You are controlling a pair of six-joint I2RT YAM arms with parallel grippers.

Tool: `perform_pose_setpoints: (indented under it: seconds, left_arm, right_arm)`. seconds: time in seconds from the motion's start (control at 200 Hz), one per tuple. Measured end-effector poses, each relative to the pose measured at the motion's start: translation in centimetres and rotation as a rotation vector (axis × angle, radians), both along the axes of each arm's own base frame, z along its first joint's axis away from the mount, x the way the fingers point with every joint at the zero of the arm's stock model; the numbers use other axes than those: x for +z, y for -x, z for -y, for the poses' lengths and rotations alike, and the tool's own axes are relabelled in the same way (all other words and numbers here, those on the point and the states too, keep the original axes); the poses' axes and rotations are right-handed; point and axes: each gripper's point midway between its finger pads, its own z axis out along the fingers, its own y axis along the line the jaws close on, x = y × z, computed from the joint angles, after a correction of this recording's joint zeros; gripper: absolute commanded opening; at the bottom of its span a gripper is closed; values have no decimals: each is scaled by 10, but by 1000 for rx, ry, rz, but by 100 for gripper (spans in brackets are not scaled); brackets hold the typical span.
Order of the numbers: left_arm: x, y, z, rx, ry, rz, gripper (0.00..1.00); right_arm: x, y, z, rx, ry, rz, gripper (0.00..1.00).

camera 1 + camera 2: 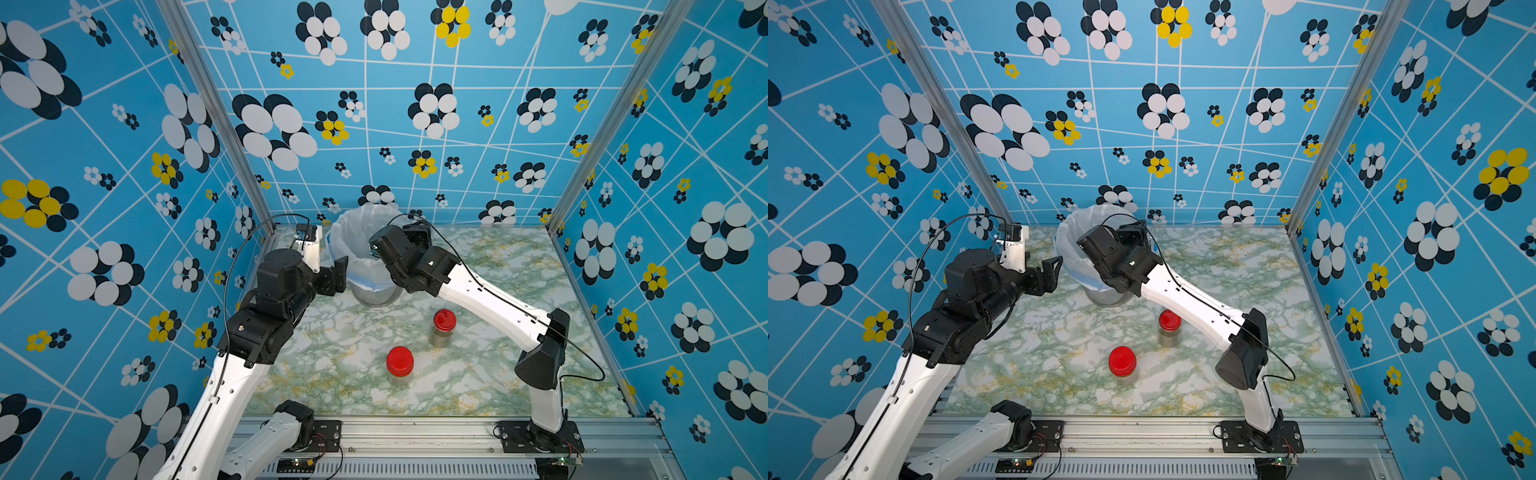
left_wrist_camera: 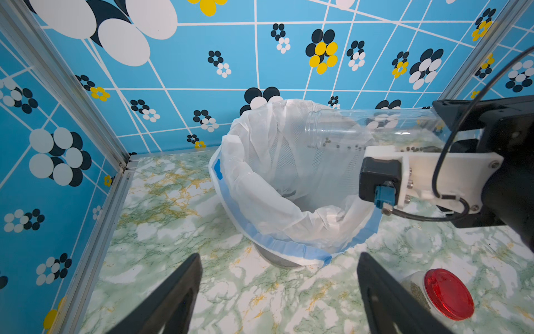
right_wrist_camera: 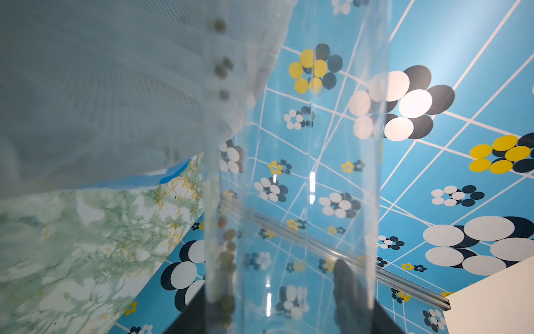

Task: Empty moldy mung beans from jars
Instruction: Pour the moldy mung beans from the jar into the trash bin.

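The right fingers clamp the tall jar, lying level with its open mouth over the bin; a few mung beans line its lower wall. The left fingers stand apart, empty, near the bin. Two red-lidded jars stand on the counter

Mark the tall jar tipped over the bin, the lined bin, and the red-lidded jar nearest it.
tall clear jar (image 2: 361, 127): left wrist view, clear side wall.
lined bin (image 2: 248, 179): left wrist view, bag-draped outer wall.
red-lidded jar (image 1: 444, 321): in a top view, lid centre.
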Motion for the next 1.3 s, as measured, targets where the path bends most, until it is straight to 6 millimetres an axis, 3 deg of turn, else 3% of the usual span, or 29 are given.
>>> perform_pose_setpoints:
  seconds: [0.185,0.48,0.959,1.094,1.154,1.299]
  left_arm:
    - [3,-1,0,2,3,11,85]
    - [-1,-2,0,2,2,7,86]
    - [0,-2,0,4,1,8,85]
    - [-1,-2,0,6,1,8,85]
    - [-1,-2,0,6,1,8,85]
    - [-1,-2,-1,10,0,7,85]
  right_arm:
    - [4,-2,-1,8,32,7,30]
    - [-6,-3,-2,22,115,-20,28]
    - [8,-5,-4,9,91,26,26]
    - [3,-7,-5,3,93,29,24]
    - [9,-6,-6,4,76,39,23]
    - [48,0,-8,8,-53,111,24]
